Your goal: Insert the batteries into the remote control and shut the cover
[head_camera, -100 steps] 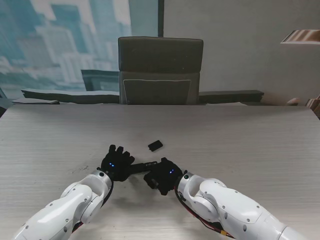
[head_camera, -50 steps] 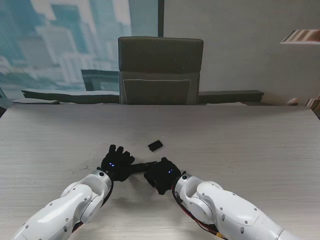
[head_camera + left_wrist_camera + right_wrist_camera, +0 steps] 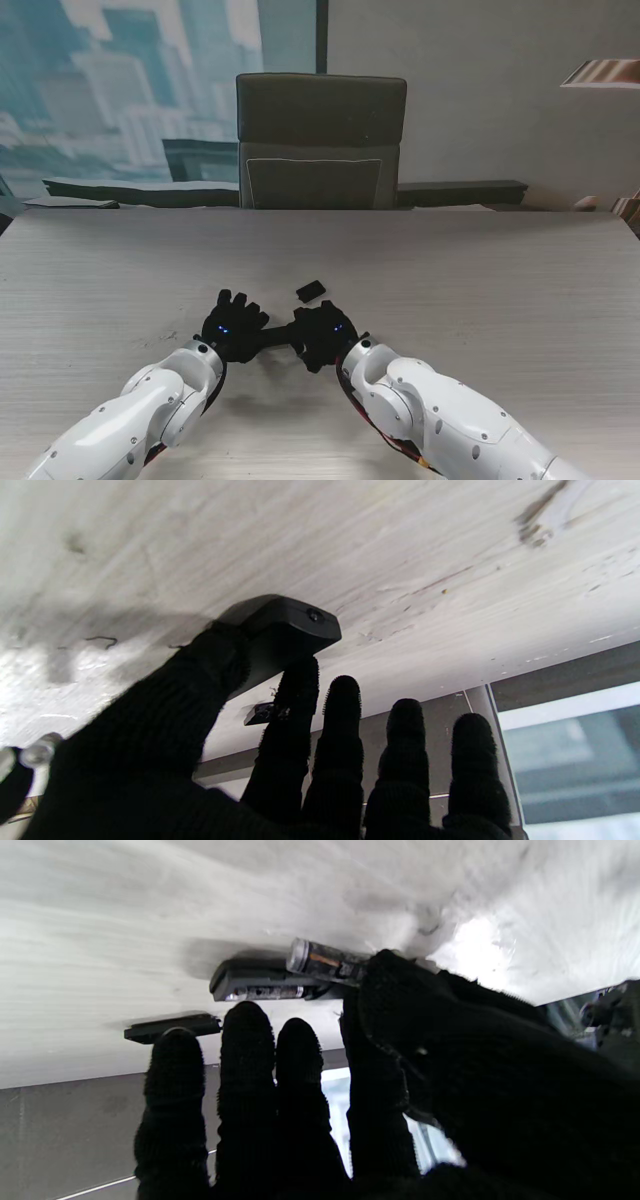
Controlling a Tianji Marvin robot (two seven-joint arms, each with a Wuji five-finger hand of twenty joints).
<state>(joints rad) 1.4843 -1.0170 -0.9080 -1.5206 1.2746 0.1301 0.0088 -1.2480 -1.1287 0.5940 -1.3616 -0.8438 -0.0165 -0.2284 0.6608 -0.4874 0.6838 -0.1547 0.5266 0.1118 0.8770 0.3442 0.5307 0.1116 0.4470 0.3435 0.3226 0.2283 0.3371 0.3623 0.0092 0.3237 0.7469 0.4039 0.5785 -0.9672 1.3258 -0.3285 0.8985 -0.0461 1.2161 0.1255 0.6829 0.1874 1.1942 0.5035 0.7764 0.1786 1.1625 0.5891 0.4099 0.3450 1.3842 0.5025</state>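
The remote control (image 3: 275,335) lies flat on the table (image 3: 480,290), near me and slightly left of centre, running left to right between the two hands. The left hand (image 3: 232,328) pins its left end, thumb and index finger clamped on the black casing while the other fingers (image 3: 405,750) stand straight and apart. The right hand (image 3: 322,335) sits over the right end, holding a battery (image 3: 322,960) pinched between thumb and index finger, its silver cap pointing along the open compartment; the other three fingers are extended and free. One battery (image 3: 270,991) already seems to lie in the open bay. The loose cover (image 3: 310,291) rests on the table just beyond the hands, apart from both. To seat this cell well, I judge the leading end should be tipped down into the empty slot first, pressed against the contact, then the rear rolled down with the thumb until it sits level with its neighbour. The left hand ought to hold firm so the casing does not skid. Polarity cannot be read from here, so it wants checking before pressing home.
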